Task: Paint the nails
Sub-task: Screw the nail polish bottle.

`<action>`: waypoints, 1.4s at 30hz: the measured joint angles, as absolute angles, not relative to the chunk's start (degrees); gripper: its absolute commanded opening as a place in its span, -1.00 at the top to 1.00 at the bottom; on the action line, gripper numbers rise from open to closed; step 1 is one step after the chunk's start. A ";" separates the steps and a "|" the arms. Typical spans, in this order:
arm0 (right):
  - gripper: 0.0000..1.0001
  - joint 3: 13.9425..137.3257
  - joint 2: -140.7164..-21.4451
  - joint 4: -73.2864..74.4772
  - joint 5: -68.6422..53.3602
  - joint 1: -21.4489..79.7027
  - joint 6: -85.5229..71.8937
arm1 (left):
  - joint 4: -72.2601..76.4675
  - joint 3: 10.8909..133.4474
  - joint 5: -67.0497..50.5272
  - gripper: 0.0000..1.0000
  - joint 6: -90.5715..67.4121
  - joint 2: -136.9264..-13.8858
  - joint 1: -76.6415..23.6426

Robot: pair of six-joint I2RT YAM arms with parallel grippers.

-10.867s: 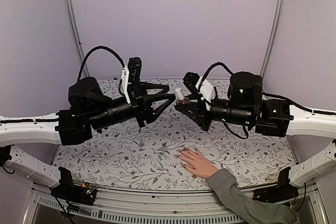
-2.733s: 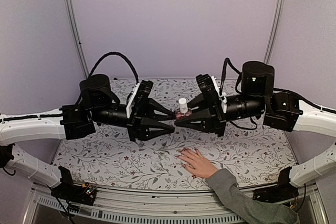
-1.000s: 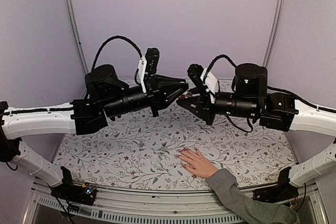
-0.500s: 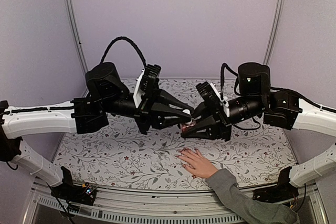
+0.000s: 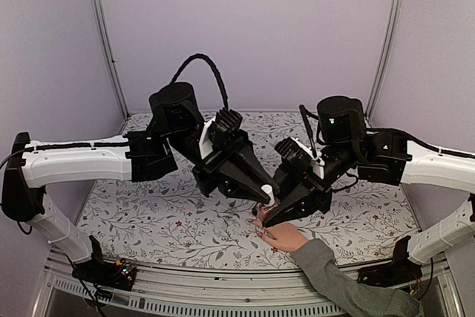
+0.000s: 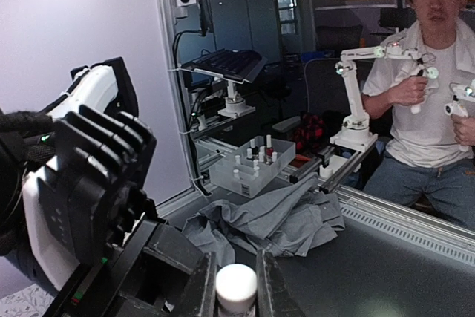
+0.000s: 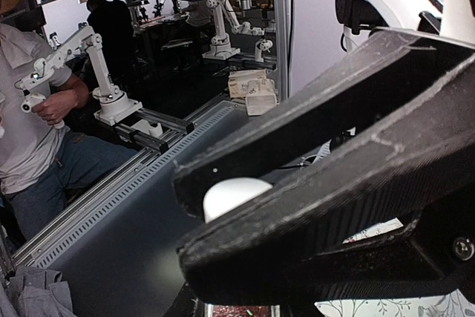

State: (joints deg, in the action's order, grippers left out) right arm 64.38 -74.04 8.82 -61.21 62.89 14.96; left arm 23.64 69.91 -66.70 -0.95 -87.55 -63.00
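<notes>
Left arm (image 5: 82,161) and right arm (image 5: 438,165) with white tubular links, black motor housings at the joints, black cable (image 5: 202,64) at twelve o'clock of the left elbow, ribbed black wrist blocks, left gripper (image 5: 267,194) and right gripper (image 5: 266,219) in matte black tapering plastic, silver screw (image 7: 462,248) at four o'clock in the right wrist view
</notes>
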 measured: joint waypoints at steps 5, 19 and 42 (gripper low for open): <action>1.00 64.55 -74.56 8.54 -62.33 63.59 14.35 | 21.45 71.83 -70.11 0.84 0.69 -88.75 -63.16; 1.00 65.36 -73.71 6.04 -62.00 64.12 14.74 | 21.54 67.33 -64.82 0.14 0.86 -83.70 -61.39; 1.00 63.55 -65.98 -1.58 -16.29 64.34 12.19 | 25.80 48.86 -23.62 -0.03 -8.60 -64.01 -59.07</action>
